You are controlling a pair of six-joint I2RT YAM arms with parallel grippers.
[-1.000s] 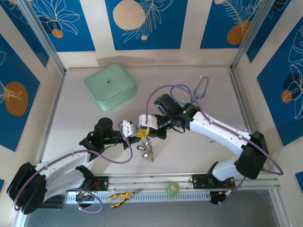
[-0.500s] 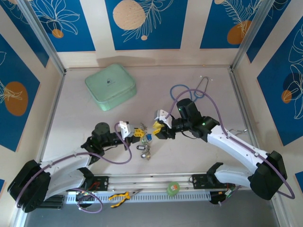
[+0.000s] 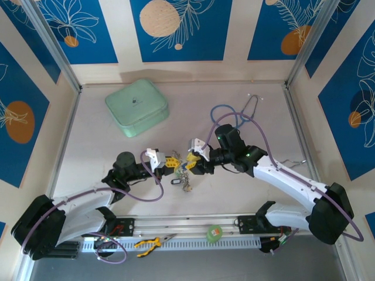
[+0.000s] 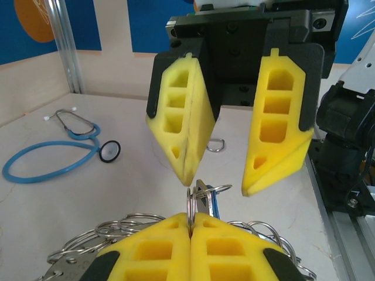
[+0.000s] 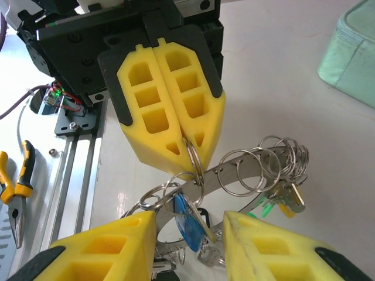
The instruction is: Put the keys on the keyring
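The keyring (image 5: 218,173) is being pinched by a little loop (image 4: 191,202) in the closed left gripper (image 4: 190,221), while the right gripper (image 4: 218,178) is being held open just beside it.

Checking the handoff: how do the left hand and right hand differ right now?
The left hand is shut; the right hand is open. The left hand pinches a small wire ring; the right hand grips nothing, its fingers either side of the blue tag. Both have yellow fingers.

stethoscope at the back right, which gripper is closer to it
Right. The right gripper is left of the stethoscope and nearer the bases; the left gripper, shut on the keyring, lies farther left.
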